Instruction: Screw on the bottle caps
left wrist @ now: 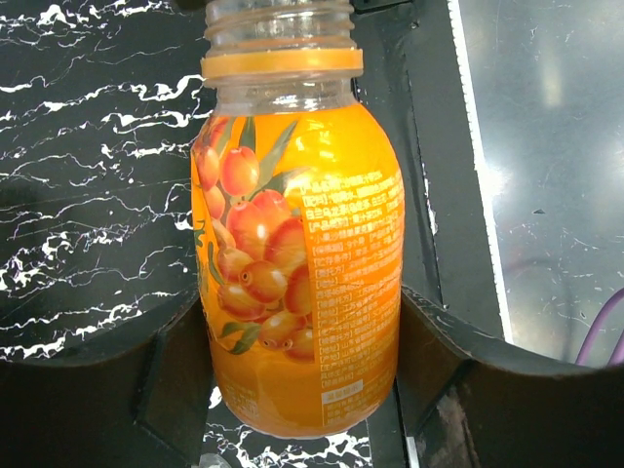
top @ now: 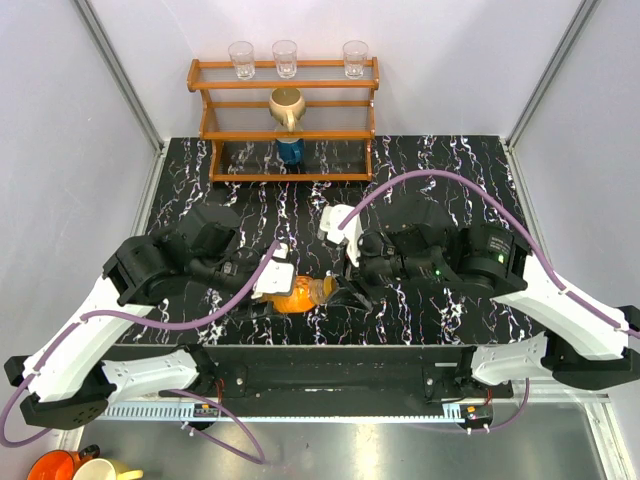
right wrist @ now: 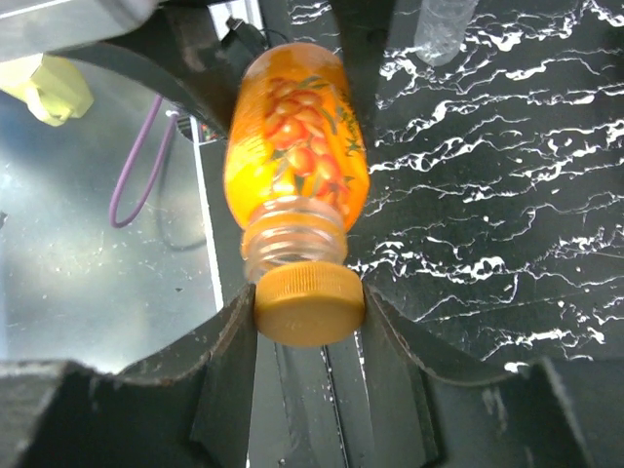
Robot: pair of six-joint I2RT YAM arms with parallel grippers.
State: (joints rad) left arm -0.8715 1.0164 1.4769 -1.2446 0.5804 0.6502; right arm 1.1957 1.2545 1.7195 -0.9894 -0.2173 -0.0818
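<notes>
My left tool clasps the bottle by its body near the counter's front edge. My right tool is clenched on the orange cap at its mouth, threads showing. Tightening remains, and the other cap is unseen.

Lower centre: the right gripper pinches the orange cap from both sides. The cap sits against the mouth of the orange bottle, clear neck threads exposed. The bottle runs toward top centre. Black marbled table at right, purple cable at left.
</notes>
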